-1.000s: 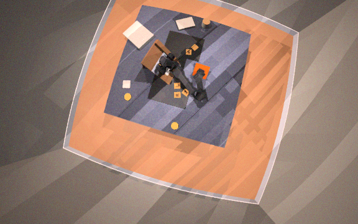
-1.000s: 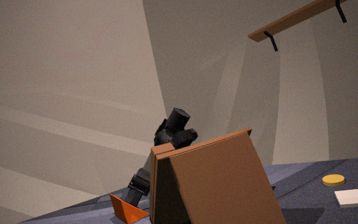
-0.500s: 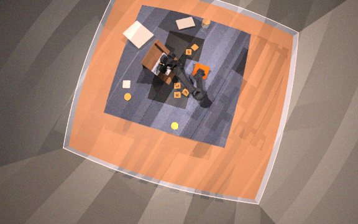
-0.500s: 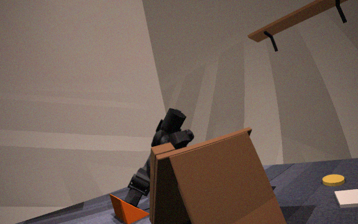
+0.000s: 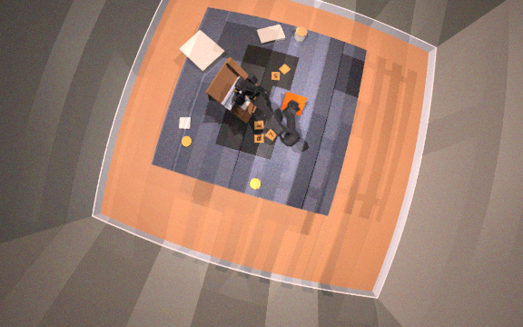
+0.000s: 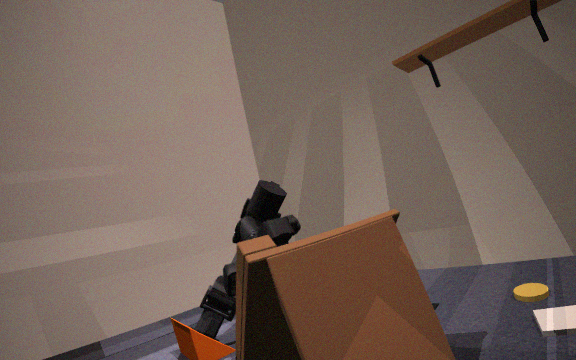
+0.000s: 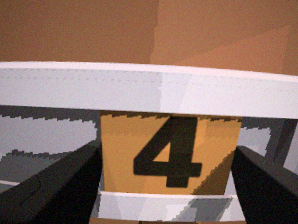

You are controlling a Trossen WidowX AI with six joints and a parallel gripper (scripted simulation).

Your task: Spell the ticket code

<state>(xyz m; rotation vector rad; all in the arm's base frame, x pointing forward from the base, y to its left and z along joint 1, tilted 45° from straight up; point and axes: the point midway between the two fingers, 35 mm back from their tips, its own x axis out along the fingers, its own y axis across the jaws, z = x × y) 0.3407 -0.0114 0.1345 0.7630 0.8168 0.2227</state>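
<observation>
Letter rail on the brown board, with a tile marked "4" lying between its pale edges. The jaws are closed on that tile, one finger at each side, partly spread by its width. Outward, on the table, a tile reading "7" lies near two other lettered tiles, beside the arm. An orange plate adjoins the arm's base.

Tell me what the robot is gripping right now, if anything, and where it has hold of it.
The gripper holds an orange tile marked 4, one finger at each side edge, left and right of the numeral.
</observation>
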